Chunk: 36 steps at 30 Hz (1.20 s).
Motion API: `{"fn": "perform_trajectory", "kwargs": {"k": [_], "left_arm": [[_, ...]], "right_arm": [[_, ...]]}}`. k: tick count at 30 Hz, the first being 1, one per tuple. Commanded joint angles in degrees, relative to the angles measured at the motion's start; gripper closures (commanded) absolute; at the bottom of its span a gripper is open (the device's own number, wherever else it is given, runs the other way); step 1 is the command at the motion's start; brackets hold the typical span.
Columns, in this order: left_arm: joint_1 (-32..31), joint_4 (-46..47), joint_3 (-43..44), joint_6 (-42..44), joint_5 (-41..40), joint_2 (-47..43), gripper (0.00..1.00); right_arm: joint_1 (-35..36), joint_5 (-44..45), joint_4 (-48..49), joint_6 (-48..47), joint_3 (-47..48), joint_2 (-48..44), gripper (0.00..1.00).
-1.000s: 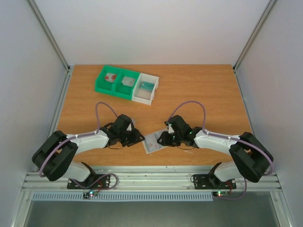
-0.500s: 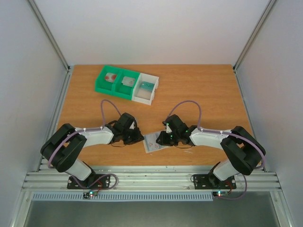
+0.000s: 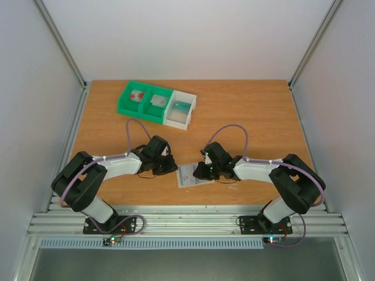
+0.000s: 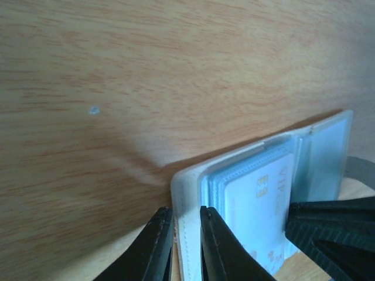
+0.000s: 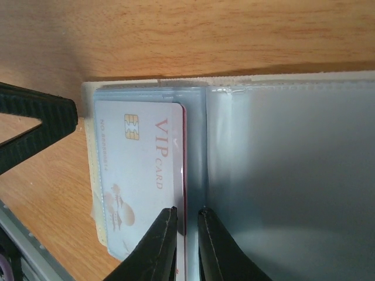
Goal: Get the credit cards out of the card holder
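The card holder [image 3: 192, 175] lies open near the table's front middle, a pale blue-grey sleeve with two panels [image 5: 293, 175]. In the left wrist view my left gripper [image 4: 186, 218] is slightly open over the card holder's [image 4: 319, 149] white outer edge. A white credit card [image 5: 140, 170] marked VIP sits in the left pocket, with a dark red card's edge [image 5: 184, 152] showing just behind it. My right gripper [image 5: 187, 212] is pinched narrowly over the cards' inner edge by the middle fold. From above, the left gripper [image 3: 171, 167] and the right gripper [image 3: 201, 171] meet at the holder from either side.
A green-and-white compartment tray [image 3: 124, 104] stands at the back left with small items in its bins. Metal frame rails run along the table's left side and front edge [image 3: 187, 221]. Both arms lie low near the front.
Both grippers have narrowed, the left over the holder's edge, the right over the cards. Both arms have drawn in closer, and the holder has shifted slightly.
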Motion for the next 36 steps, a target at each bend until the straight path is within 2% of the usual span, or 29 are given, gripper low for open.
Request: {"fn": "perform_trajectory", "kwargs": {"k": [1,6,13,22,36], "left_arm": [[-1.07,-0.61,1.15,0.69,0.71,-2.17,0.83],[-2.86,0.50,1.23,0.37,1.07,-1.60,0.81],[-3.41,-0.55,1.51,1.37,-0.80,3.92,0.82],[-3.41,-0.83,1.00,1.95,-2.92,3.75,0.84],[-3.45,0.36,0.62,1.42,-1.87,3.87,0.85]], "right_arm": [[-0.19,0.41,3.21,0.72,-1.31,0.79,0.87],[-0.23,1.45,4.48,1.12,-2.89,1.11,0.90],[-0.67,2.07,5.23,1.34,-4.22,0.57,0.93],[-1.11,3.73,4.72,1.81,-5.89,-5.81,0.93],[-1.12,-0.21,7.63,1.73,-3.87,-0.27,0.80]]}}
